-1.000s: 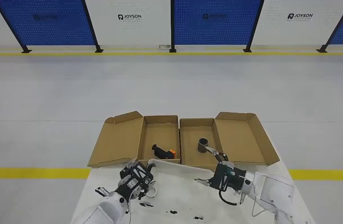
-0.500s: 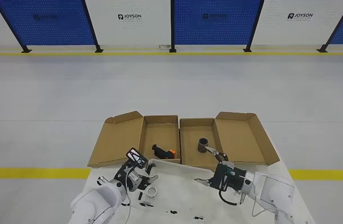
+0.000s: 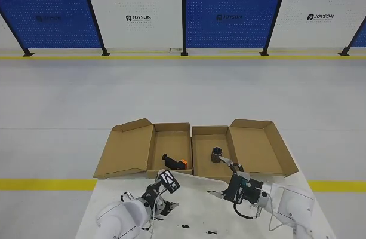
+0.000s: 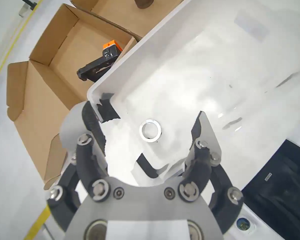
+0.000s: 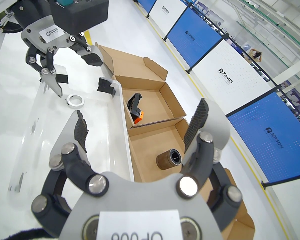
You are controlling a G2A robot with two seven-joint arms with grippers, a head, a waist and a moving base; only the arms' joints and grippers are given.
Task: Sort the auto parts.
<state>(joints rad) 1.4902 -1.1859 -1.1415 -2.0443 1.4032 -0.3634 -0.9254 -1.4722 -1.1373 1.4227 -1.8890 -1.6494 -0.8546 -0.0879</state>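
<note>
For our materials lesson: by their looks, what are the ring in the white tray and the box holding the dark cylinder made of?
Ring: probably bare metal, silvery with bright glints. Box: brown cardboard, matt, with creased fold-out flaps.

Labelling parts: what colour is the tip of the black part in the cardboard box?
Orange tip, clearest in the left wrist view.

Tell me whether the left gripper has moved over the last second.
Yes. In the top view the left gripper has shifted to the robot's right, from in front of the left cardboard box's lid fold to in front of its compartment.
</note>
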